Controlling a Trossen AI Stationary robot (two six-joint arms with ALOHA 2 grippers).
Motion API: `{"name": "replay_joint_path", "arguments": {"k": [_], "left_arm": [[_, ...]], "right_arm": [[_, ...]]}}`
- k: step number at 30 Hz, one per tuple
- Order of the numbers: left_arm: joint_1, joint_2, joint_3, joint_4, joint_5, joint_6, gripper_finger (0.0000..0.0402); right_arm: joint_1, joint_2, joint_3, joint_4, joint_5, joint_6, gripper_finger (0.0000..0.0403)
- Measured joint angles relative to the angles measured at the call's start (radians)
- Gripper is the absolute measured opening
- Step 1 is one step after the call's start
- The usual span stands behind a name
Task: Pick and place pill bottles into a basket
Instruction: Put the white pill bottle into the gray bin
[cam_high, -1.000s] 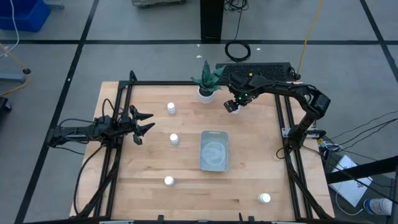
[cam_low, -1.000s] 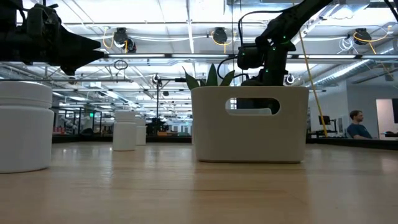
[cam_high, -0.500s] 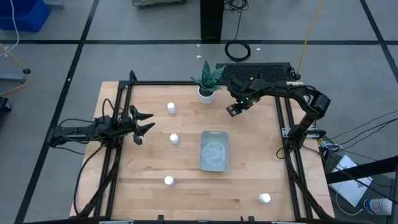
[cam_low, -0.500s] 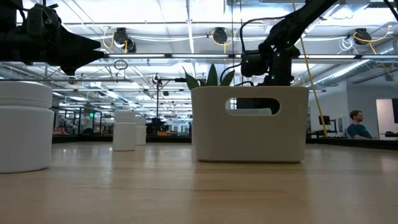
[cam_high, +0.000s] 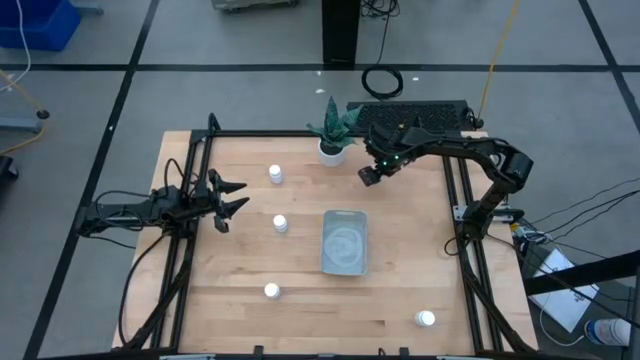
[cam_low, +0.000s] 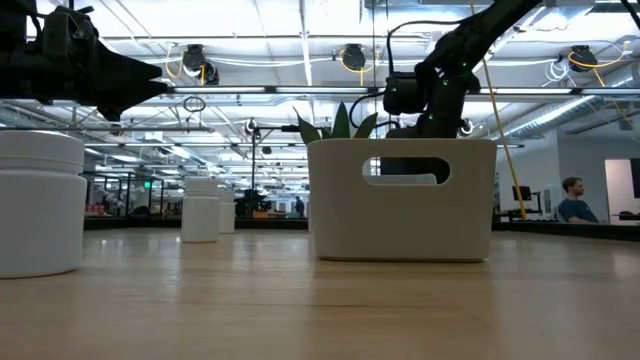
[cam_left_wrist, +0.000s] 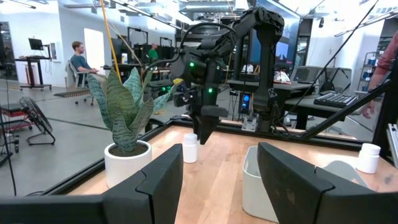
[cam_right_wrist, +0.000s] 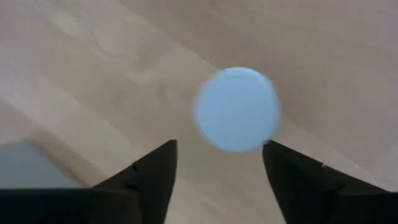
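Five white pill bottles stand upright on the wooden table. Three are at the left (cam_high: 275, 174), (cam_high: 280, 223), (cam_high: 271, 291), and one is near the front right (cam_high: 426, 319). The fifth is at the far middle under my right gripper, hidden in the high view; the left wrist view shows it (cam_left_wrist: 190, 147). The grey-blue basket (cam_high: 345, 241) lies in the table's middle. My right gripper (cam_high: 371, 176) points down above that fifth bottle, open; its wrist view shows the white cap (cam_right_wrist: 237, 109) beyond the spread fingers. My left gripper (cam_high: 225, 198) waits open at the table's left side.
A white plant pot with a green plant (cam_high: 332, 150) stands just left of my right gripper at the far edge. A black frame rail (cam_high: 300, 134) runs round the table. People sit in the room beyond (cam_low: 572, 200).
My right gripper has made small moves over the far bottle, first a little toward the table's near-right, then back toward the left. The bottle's white, visible beside the gripper a second ago in the high view, is now covered by it.
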Motion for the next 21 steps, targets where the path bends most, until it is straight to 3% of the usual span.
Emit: {"name": "replay_joint_path", "arguments": {"k": [7, 11, 21], "left_arm": [[0.0, 0.0, 0.0, 0.0, 0.0, 0.0, 0.0212], [0.0, 0.0, 0.0, 0.0, 0.0, 0.0, 0.0212], [0.0, 0.0, 0.0, 0.0, 0.0, 0.0, 0.0212]], "right_arm": [[0.0, 0.0, 0.0, 0.066, 0.019, 0.036, 0.0304], [0.0, 0.0, 0.0, 0.08, 0.068, 0.036, 0.0302], [0.0, 0.02, 0.0, 0.104, 0.064, 0.031, 0.0281]]}}
